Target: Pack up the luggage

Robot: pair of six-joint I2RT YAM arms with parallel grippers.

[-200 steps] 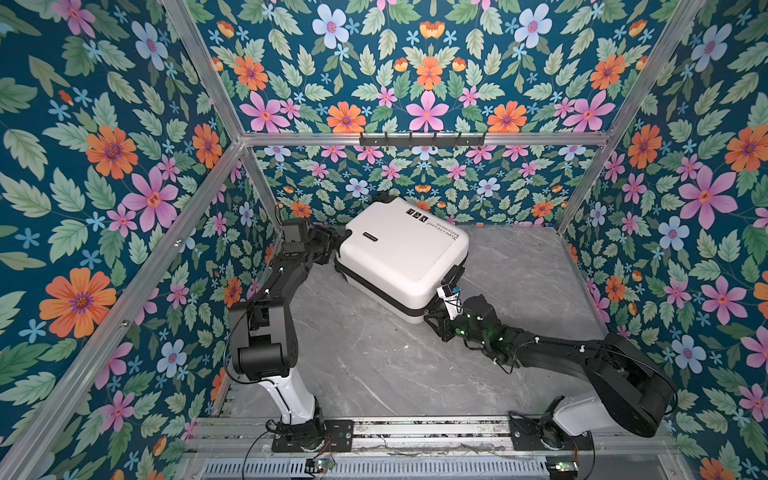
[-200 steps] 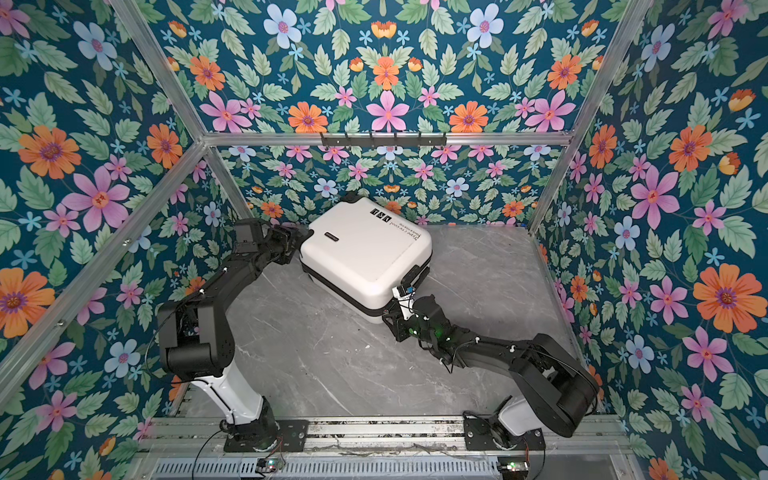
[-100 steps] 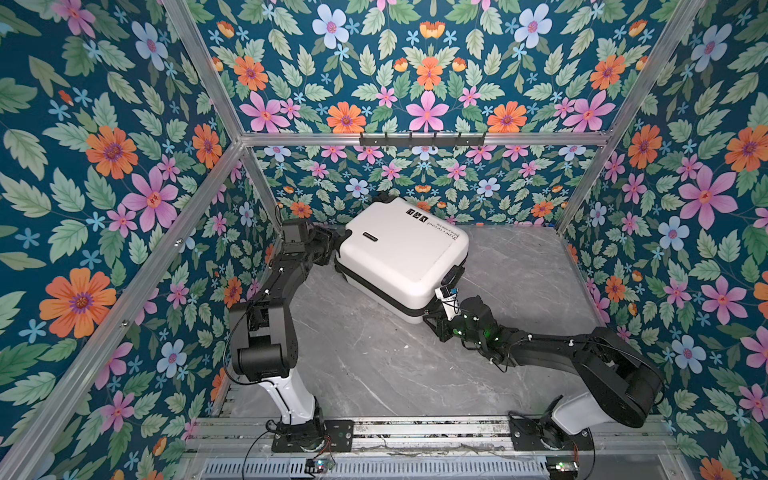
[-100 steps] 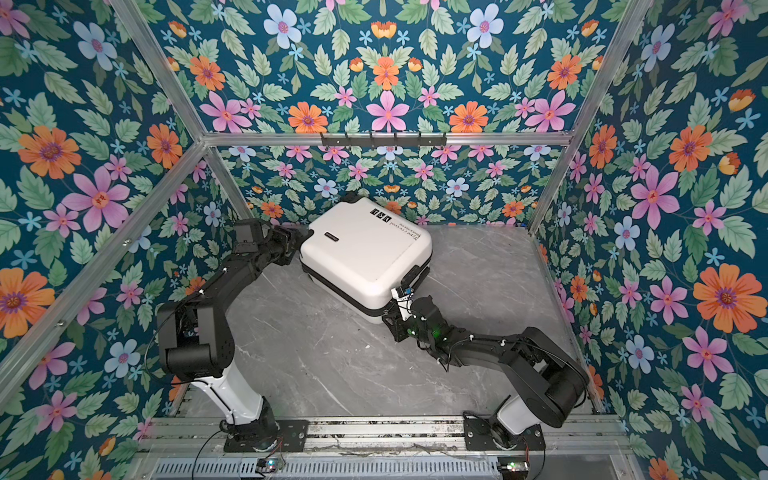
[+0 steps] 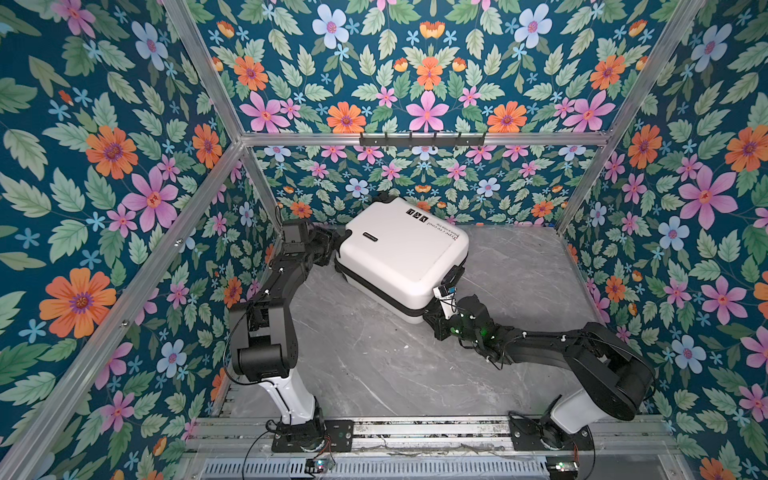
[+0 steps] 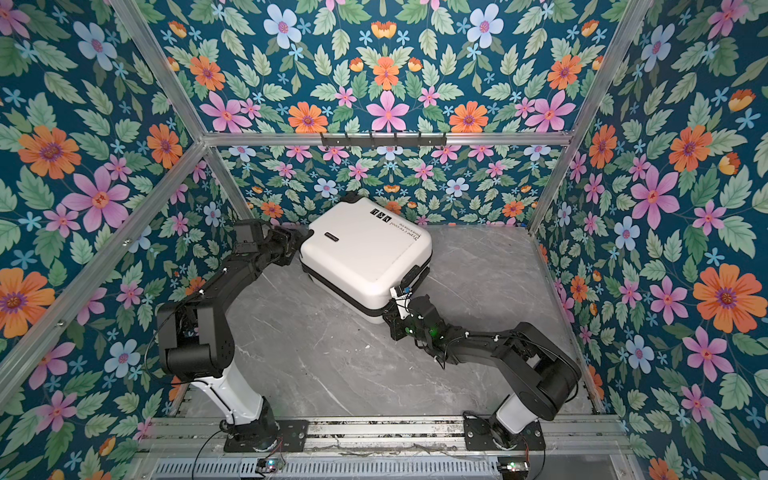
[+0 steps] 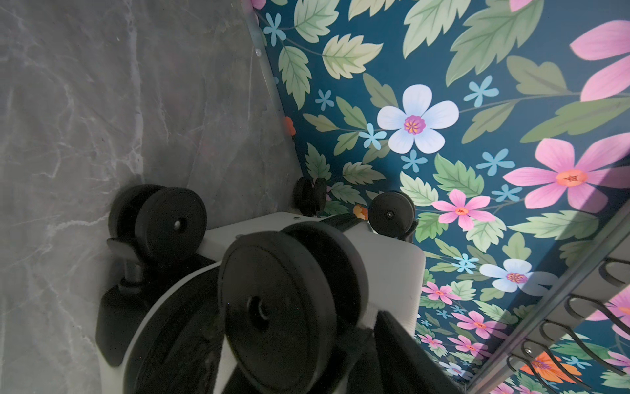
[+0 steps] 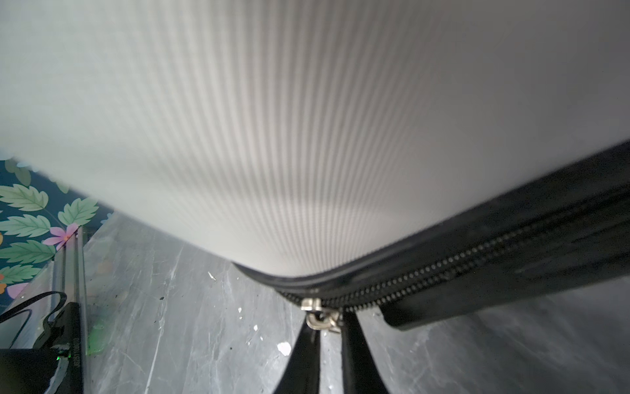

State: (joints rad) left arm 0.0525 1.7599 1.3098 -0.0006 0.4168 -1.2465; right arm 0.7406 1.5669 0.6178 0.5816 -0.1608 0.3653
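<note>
The luggage (image 5: 403, 253) (image 6: 365, 249), a white hard-shell case with a black zipper band, lies flat and closed at the back of the grey table in both top views. My left gripper (image 5: 332, 249) (image 6: 297, 245) is at its wheel end. In the left wrist view a black wheel (image 7: 283, 307) fills the gap between the jaws, with one finger (image 7: 402, 341) against its mount. My right gripper (image 5: 432, 320) (image 6: 392, 318) sits low at the case's near right corner. Its fingertips (image 8: 329, 327) are shut on the metal zipper pull (image 8: 318, 320) of the zipper band (image 8: 477, 259).
Floral walls close in the grey marble table (image 5: 374, 361) on three sides. A black hook rail (image 5: 422, 139) hangs on the back wall. The case's far corner is close to that wall. Other wheels (image 7: 174, 221) (image 7: 390, 213) stick out beside my left gripper.
My right gripper has closed onto the zipper pull at the case's near right corner, and its arm has shifted slightly. The left arm and the luggage have not moved.
</note>
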